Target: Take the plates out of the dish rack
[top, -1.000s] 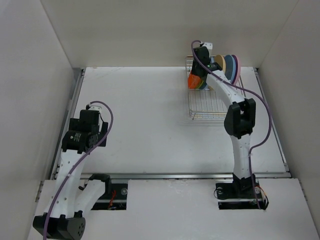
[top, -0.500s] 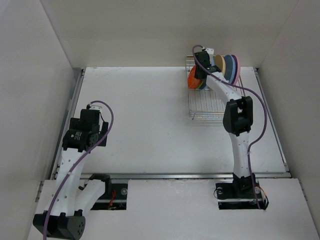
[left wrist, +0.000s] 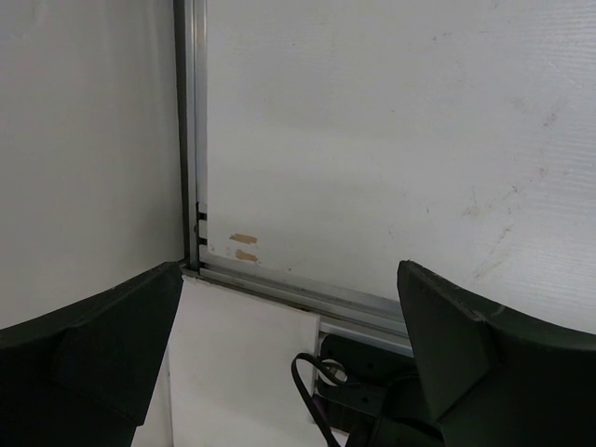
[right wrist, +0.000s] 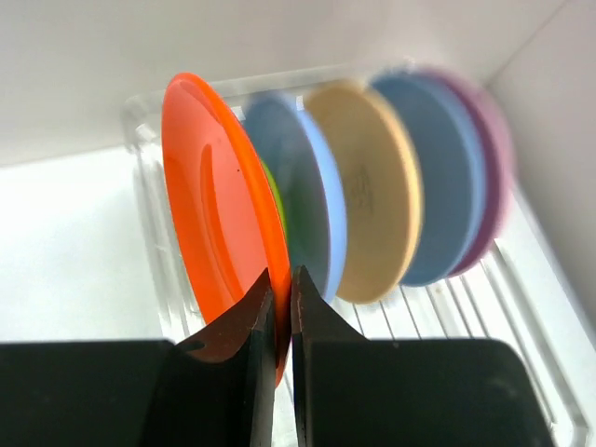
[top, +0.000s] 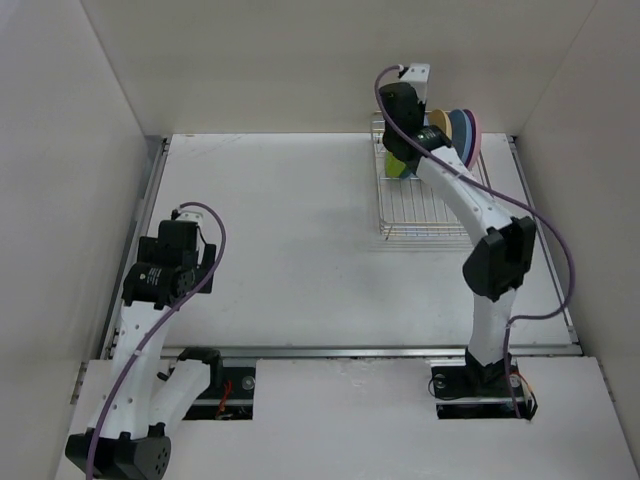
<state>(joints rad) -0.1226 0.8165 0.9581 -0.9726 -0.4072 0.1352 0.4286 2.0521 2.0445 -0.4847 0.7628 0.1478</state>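
Observation:
In the right wrist view my right gripper (right wrist: pixel 279 276) is shut on the lower rim of the orange plate (right wrist: pixel 209 200), which stands on edge. Behind it stand a lime green sliver (right wrist: pixel 273 197), then the light blue (right wrist: pixel 317 200), tan (right wrist: pixel 372 186), darker blue (right wrist: pixel 447 177) and pink (right wrist: pixel 495 154) plates, over the dish rack's wires (right wrist: pixel 475 298). From above, the dish rack (top: pixel 420 218) sits at the back right with the lime green (top: pixel 395 166), tan (top: pixel 437 125), darker blue (top: pixel 458 128) and pink (top: pixel 472 136) plates; the arm hides the orange one. My left gripper (top: pixel 155 283) is open and holds nothing, far left.
White walls enclose the table on the left, back and right. A metal rail (left wrist: pixel 191 140) runs along the table's left edge and another (top: pixel 330 351) along the near edge. The left wrist view shows a black cable (left wrist: pixel 312 396) by the arm base.
My right gripper's jaws closed on the orange plate's rim and the wrist rose over the rack's back end, so the orange plate no longer shows from above. The left arm stayed still.

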